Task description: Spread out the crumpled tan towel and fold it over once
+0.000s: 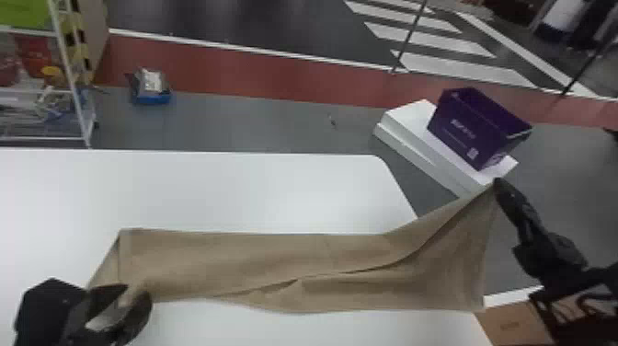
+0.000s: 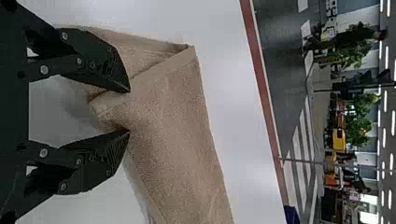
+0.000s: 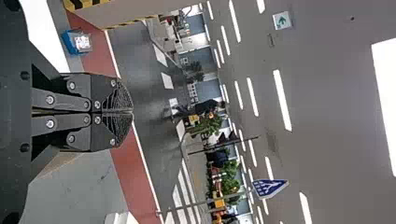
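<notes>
A grey floor (image 1: 257,122) with a red band (image 1: 276,83) across it spreads out past the white worktop (image 1: 230,193), whose far right corner is rounded. The tan towel (image 1: 257,257) stretches across the near part of the worktop as a long strip, its right end lifted and drawn out past the right edge. A long crease climbs from its middle toward that raised corner; at its left end a flap is turned under or over, I cannot tell which. A wire rack (image 1: 76,92) stands beyond at the left. On the floor to the right, a purple open-topped box (image 1: 469,124) sits tilted-looking on stacked white slabs (image 1: 409,133), and a brown cardboard box (image 1: 510,322) is at the near right. The left gripper (image 1: 134,294) is at the towel's left end, its jaws apart, with cloth between them. The right gripper (image 1: 497,182) has its jaws together, clamped on the towel's raised corner. Smallest is a blue container (image 1: 154,98) on the floor near the rack, holding something pale.
</notes>
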Robot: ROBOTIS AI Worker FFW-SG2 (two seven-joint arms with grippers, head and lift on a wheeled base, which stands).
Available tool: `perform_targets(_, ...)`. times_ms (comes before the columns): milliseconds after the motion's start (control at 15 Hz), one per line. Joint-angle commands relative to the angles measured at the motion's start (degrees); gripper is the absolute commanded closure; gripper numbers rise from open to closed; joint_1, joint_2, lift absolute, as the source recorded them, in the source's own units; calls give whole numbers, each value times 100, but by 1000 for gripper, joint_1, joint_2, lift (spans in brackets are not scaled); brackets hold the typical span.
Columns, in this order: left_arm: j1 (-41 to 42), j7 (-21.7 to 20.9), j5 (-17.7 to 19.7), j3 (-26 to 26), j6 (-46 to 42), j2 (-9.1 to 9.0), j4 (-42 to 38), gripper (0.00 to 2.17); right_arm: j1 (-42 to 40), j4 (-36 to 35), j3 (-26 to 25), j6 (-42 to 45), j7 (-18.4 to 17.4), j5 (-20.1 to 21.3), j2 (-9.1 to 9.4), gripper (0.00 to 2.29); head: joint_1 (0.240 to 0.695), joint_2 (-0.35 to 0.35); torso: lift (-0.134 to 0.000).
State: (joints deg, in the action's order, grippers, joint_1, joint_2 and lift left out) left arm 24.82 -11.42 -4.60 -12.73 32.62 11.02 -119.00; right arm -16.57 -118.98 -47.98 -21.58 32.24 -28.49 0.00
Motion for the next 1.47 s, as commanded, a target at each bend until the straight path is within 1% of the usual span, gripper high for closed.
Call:
perform_targets(0,5,-1,-15,7,-14,5,-27,1015,14,7,-1,0,1,2,5,1774,695,-350,-124)
perform_targets(333,137,34,20,34,109,5,-440,1004,22,7,-19,-35,-8,10,5,1774,695,-350,-124)
perform_targets(400,146,34,38,43,126,14,-458,836,22,7,-28,-35,-8,10,5,1774,695,-350,-124)
perform_targets(467,146,34,47,43,144,14,-458,795,31,15,-28,-35,-8,10,5,1774,695,-350,-124)
perform_targets(600,163,34,38,43,144,23,-458,795,40,42,-19,-35,-8,19,5,1774,695,-350,-124)
perform_targets(733,181,-1,38,43,144,31,-493,822,58,51,-10,-35,-8,19,5,1774,695,-350,-124)
perform_targets(800,190,-1,38,43,197,40,-546,944,58,51,-10,-53,-8,19,5,1777,695,-350,-124)
perform_targets(1067,225,-18,20,51,285,49,-651,967,66,51,-10,-70,-8,19,5,1774,695,-350,-124)
perform_targets(1133,243,-18,29,51,302,49,-722,1170,66,42,-1,-70,-8,19,5,1774,695,-350,-124)
perform_targets(1200,287,-1,29,51,408,49,-845,1204,75,42,-1,-70,-16,19,5,1774,695,-350,-124)
perform_targets(1400,392,34,126,78,548,49,-1266,1204,84,51,-1,-70,-16,28,5,1774,695,-350,-124)
